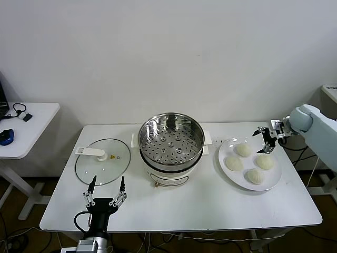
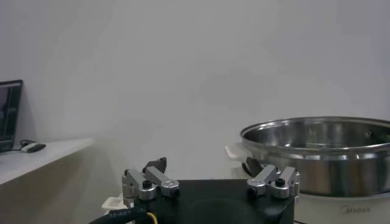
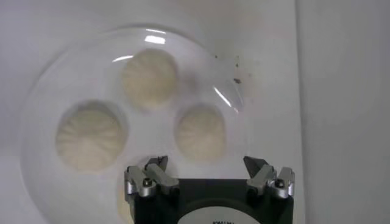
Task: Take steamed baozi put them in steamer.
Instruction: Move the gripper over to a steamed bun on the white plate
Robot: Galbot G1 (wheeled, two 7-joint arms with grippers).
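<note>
The right gripper point(image 1: 267, 139) hangs spread wide and empty above the plate's point(image 1: 274, 181) baozi point(image 1: 265, 162); the left gripper point(image 1: 107, 188), also spread, grasps nothing.

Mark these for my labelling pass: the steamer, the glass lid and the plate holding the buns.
steamer point(image 1: 171, 124): head view, far rim of the steel pot.
glass lid point(image 1: 117, 167): head view, clear glass beside the white handle.
plate point(image 1: 272, 182): head view, bare near rim.
</note>
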